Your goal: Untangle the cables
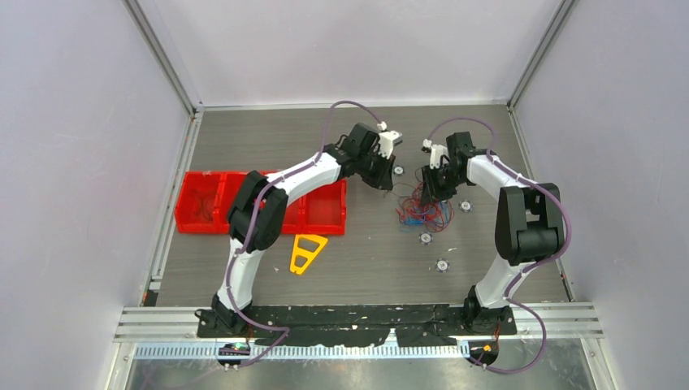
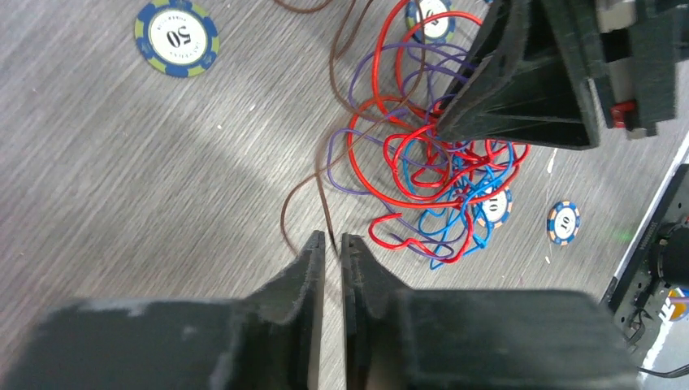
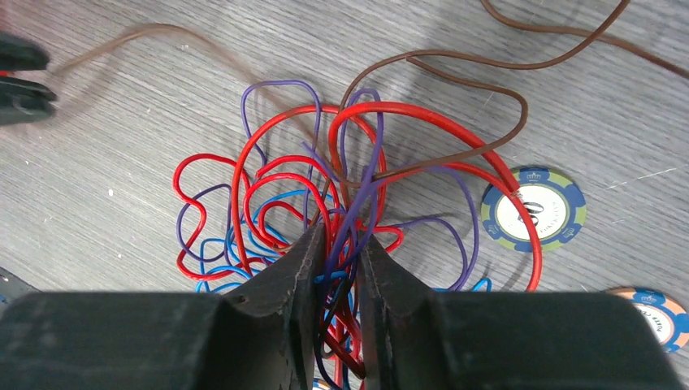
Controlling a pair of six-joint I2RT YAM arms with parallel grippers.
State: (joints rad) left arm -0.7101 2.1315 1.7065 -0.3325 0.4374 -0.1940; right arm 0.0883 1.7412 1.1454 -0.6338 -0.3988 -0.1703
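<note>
The cables [image 1: 422, 210] lie as one tangle of red, blue and purple loops [image 2: 422, 162] on the grey table, right of centre. A brown cable [image 2: 321, 179] runs out of the tangle, and its end sits between the nearly touching jaws of my left gripper [image 2: 333, 241], which is opening just left of the heap [image 1: 388, 180]. My right gripper [image 3: 342, 236] stands over the heap [image 1: 428, 191], shut on a bundle of purple, red and blue strands [image 3: 276, 195]. The brown cable [image 3: 455, 61] also loops across the top of the right wrist view.
Poker chips lie round the tangle [image 1: 425, 237] [image 1: 442, 265] [image 1: 465, 205] [image 1: 398, 170], one half under the wires [image 3: 533, 210]. A red compartment tray [image 1: 203, 203] sits at the left, with a yellow triangular piece [image 1: 306, 252] in front of it. Grey walls enclose the table.
</note>
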